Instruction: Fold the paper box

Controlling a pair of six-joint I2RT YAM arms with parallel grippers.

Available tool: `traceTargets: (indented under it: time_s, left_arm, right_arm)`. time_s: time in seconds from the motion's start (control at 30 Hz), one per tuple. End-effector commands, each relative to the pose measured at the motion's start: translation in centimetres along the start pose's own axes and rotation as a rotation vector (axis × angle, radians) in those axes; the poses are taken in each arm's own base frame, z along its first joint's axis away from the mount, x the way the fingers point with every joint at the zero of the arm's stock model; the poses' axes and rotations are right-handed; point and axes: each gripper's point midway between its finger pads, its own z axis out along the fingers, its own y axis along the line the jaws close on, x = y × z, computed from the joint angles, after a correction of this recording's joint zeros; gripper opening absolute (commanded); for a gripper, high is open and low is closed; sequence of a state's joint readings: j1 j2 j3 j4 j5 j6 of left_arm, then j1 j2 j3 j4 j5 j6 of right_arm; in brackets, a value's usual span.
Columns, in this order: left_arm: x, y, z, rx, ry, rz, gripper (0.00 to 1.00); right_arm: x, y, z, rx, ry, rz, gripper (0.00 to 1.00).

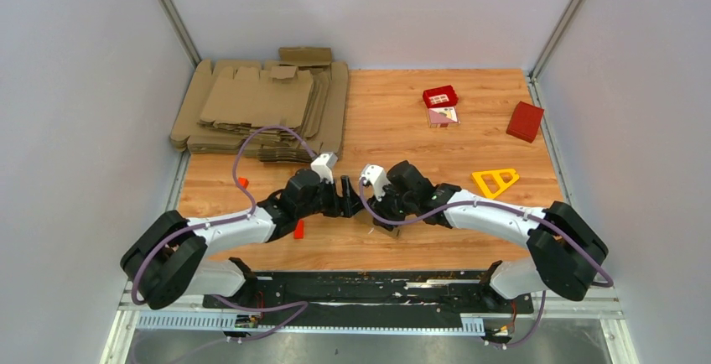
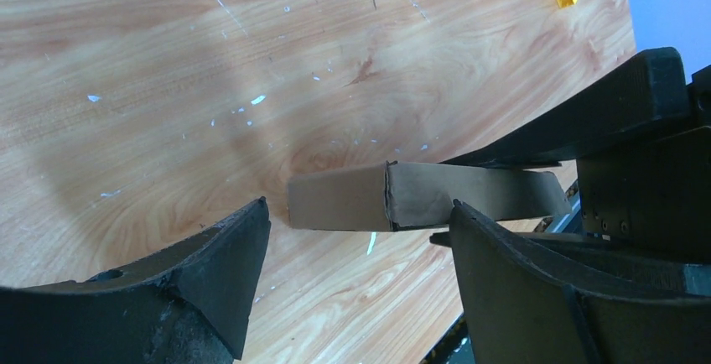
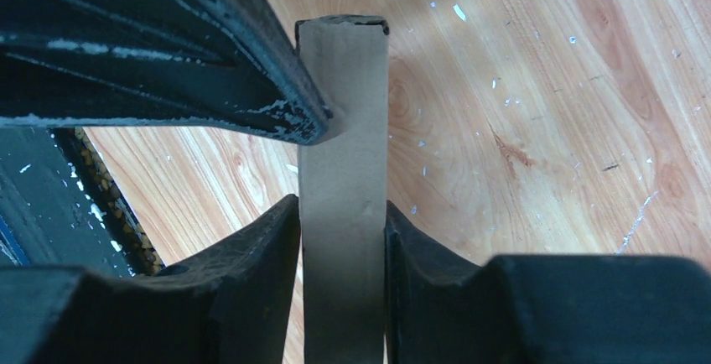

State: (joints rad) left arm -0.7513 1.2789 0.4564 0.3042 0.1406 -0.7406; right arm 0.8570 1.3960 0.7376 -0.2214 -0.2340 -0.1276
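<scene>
The pale wooden table (image 1: 469,238) carries everything. At its far left corner lies a big pile of flat brown cardboard blanks (image 1: 260,104), partly overhanging the left edge. The two black-and-white arms reach in from the near edge and meet over the middle of the near half of the table.

Near the far right corner, close to the right edge, sits a closed red box (image 1: 525,121). Toward the far edge, right of centre, is a small open red tray with a printed card (image 1: 441,102) just beside it. A yellow plastic triangle frame (image 1: 495,181) lies near the right edge.

The right pincer (image 3: 342,206) is closed on the small brown cardboard paper box (image 3: 344,129), one finger pressed to each long side. The box is folded into a narrow rectangular form near the middle of the near edge.

The left pincer (image 2: 359,213) stands wide open and grips nothing. The free end of the box lies between its fingers; I cannot tell whether either finger touches it.
</scene>
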Motion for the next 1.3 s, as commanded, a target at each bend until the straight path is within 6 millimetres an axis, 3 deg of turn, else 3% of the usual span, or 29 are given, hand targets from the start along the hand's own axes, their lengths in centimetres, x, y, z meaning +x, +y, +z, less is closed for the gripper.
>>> traceTargets:
  time_s: [0.0,0.1,0.37,0.63,0.73,0.77,0.83,0.87,1.0,1.27]
  left_arm:
    - [0.7,1.8,0.3,-0.058,-0.02,0.004,0.84]
    - [1.2,2.8,0.1,-0.087,-0.029,0.013,0.83]
    - [2.7,4.0,0.3,-0.1,-0.014,0.025,0.82]
    - [3.1,4.1,0.6,-0.095,0.001,0.024,0.82]
    - [3.1,4.0,0.5,-0.09,-0.001,0.025,0.81]
    - [3.1,4.0,0.5,-0.09,-0.001,0.024,0.81]
    - [3.1,3.9,0.5,-0.088,0.0,0.026,0.81]
    - [3.1,3.9,0.4,-0.086,0.001,0.026,0.81]
    - [3.2,3.9,0.3,-0.085,-0.001,0.026,0.81]
    - [3.5,3.9,0.2,-0.075,0.006,0.022,0.8]
  right_arm:
    - [-0.7,0.1,-0.6,0.016,-0.028,0.01,0.42]
    - [-1.1,0.1,-1.1,0.018,-0.041,0.009,0.5]
    - [-2.7,0.3,-2.7,0.026,-0.076,0.022,0.59]
    - [-4.6,0.7,-7.0,0.06,-0.153,0.024,0.59]
    - [-4.5,0.8,-8.8,0.084,-0.17,0.043,0.49]
    - [-4.3,0.8,-9.3,0.093,-0.173,0.052,0.38]
    - [-4.0,0.9,-9.9,0.097,-0.18,0.065,0.04]
    - [-3.8,1.0,-10.1,0.101,-0.181,0.077,0.0]
    - [-2.6,0.9,-9.8,0.107,-0.16,0.087,0.0]
    - [1.0,-0.5,-6.9,0.171,-0.076,0.15,0.0]
